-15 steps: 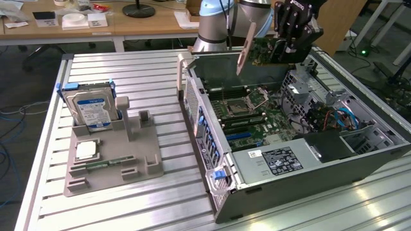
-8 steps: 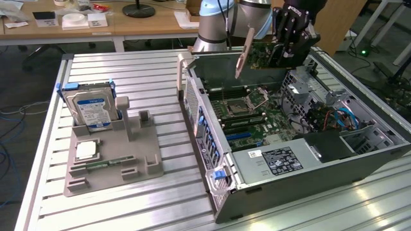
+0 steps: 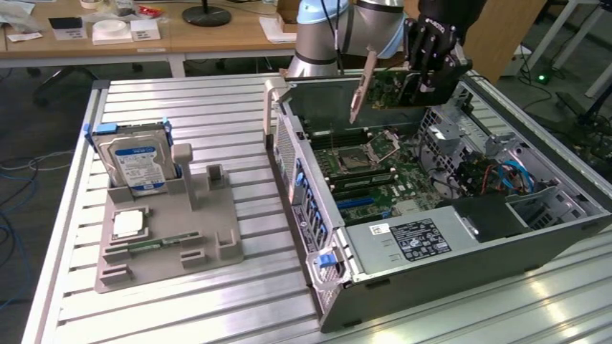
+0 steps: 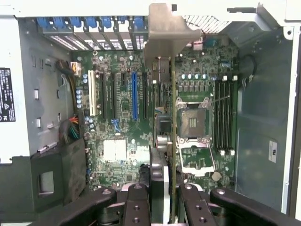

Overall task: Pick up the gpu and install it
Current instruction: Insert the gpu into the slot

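My gripper (image 3: 418, 87) is shut on the gpu (image 3: 383, 89) and holds it in the air above the open computer case (image 3: 459, 251), over the case's far end. The card hangs on edge, its green board facing the exterior camera and its pale metal bracket (image 3: 360, 89) at the left end in that view. In the wrist view the gpu (image 4: 172, 117) appears edge-on between my black fingers (image 4: 136, 205), with its bracket (image 4: 164, 33) toward the case's rear wall. Below it lies the motherboard (image 4: 117, 150), with a blue expansion slot (image 4: 134, 96) to one side of the card's line and the processor socket (image 4: 193, 122) to the other.
A grey fixture (image 3: 163, 236) on the slatted metal table (image 3: 191, 107) holds a silver hard drive (image 3: 139, 165), a processor chip (image 3: 129, 223) and a green memory stick (image 3: 163, 244). The case walls (image 3: 306, 193) rise around the motherboard. A wooden desk (image 3: 191, 36) stands behind.
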Controlling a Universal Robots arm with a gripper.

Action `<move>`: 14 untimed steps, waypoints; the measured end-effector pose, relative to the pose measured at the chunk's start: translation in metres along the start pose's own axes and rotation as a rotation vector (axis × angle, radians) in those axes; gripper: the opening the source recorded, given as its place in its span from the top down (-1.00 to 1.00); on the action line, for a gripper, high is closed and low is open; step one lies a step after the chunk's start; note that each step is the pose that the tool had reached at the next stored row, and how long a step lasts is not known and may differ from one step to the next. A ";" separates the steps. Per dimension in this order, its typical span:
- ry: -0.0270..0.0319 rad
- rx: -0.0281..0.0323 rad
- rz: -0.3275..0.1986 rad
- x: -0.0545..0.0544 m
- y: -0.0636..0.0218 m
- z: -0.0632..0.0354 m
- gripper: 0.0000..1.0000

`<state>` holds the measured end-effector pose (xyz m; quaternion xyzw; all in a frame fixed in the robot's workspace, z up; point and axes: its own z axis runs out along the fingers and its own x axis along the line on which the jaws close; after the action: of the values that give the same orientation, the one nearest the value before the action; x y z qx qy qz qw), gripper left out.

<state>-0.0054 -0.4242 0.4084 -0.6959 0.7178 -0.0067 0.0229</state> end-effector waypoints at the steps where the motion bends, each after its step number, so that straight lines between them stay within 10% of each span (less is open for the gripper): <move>1: 0.0010 0.0007 0.000 0.000 0.0000 0.0010 0.44; 14: 0.0012 0.0052 -0.005 -0.001 0.0039 0.0174 0.44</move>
<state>-0.0085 -0.4231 0.3909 -0.6977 0.7159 -0.0091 0.0243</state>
